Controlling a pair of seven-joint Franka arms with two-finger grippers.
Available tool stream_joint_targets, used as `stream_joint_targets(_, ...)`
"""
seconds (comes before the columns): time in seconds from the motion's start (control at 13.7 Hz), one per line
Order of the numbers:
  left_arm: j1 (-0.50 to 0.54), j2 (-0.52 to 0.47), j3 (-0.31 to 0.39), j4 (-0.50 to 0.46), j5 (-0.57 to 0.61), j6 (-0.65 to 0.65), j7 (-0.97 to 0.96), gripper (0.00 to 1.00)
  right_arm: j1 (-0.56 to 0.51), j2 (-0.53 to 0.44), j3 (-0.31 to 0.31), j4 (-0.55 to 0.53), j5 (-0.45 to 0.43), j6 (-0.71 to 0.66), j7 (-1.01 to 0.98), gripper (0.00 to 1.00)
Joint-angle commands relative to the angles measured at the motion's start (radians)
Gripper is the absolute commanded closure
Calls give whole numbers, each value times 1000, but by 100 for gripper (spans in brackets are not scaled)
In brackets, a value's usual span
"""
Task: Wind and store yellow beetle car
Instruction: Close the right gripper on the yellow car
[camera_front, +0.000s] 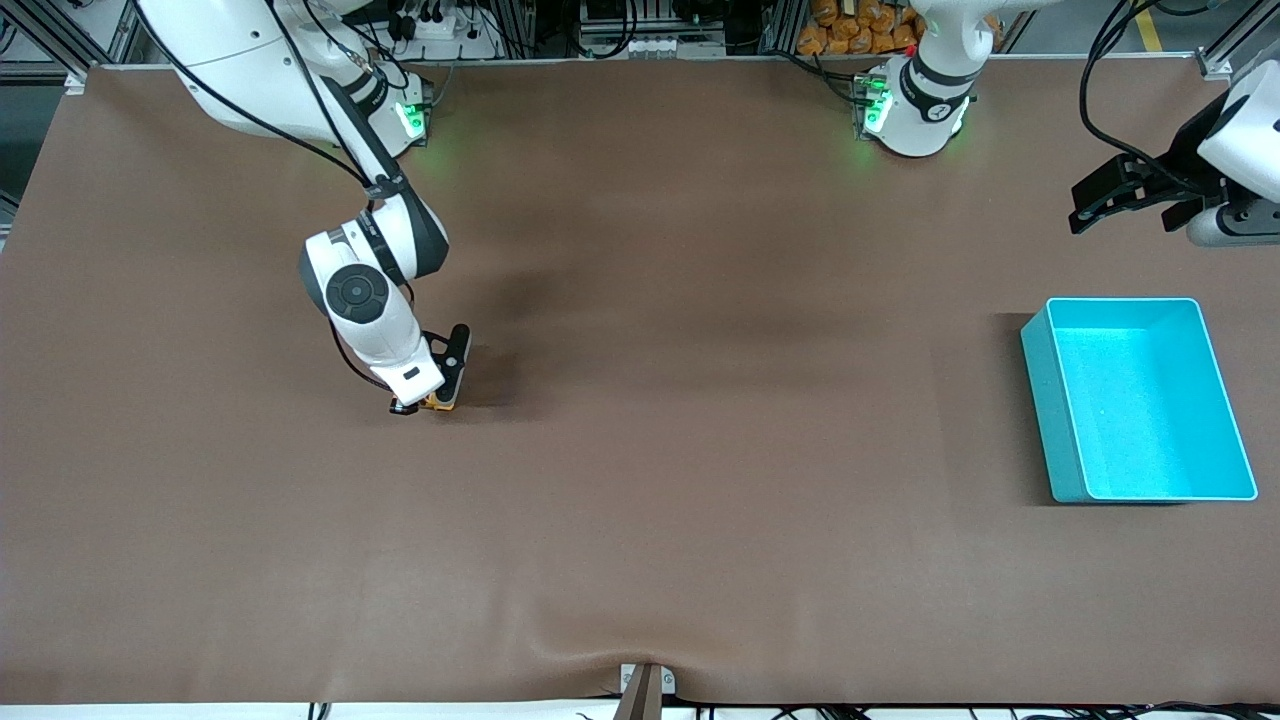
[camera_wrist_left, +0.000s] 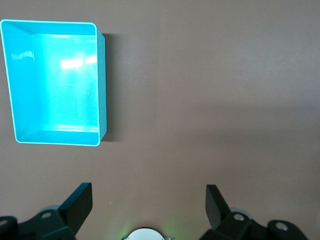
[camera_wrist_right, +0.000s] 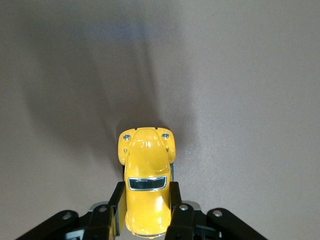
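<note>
The yellow beetle car (camera_wrist_right: 146, 186) sits between my right gripper's fingers (camera_wrist_right: 112, 205), which press on both its sides. In the front view the right gripper (camera_front: 432, 398) is low at the table toward the right arm's end, with only a sliver of the yellow car (camera_front: 438, 402) showing under it. The turquoise bin (camera_front: 1140, 398) stands empty toward the left arm's end; it also shows in the left wrist view (camera_wrist_left: 55, 82). My left gripper (camera_front: 1135, 195) is open and empty, held up in the air beside the bin, and it waits.
The brown table cover (camera_front: 700, 450) is bare between the car and the bin. A small clamp (camera_front: 645, 690) sits at the table's near edge.
</note>
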Motion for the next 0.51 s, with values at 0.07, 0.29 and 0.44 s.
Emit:
stream_joint_targets(0.07,0,1,-2,14,17,-8,-1,0,-54,25,1,-23,10,17,-19,82)
stream_joint_targets(0.29,1,1,-2,15,12,-9,-1,0,-95,25,3,-39,10,17,-33,81)
stream_joint_targets(0.44,-8,-1,-8,18,-2,-9,-1,0,-104,24,3,-54,10,21,-34,81)
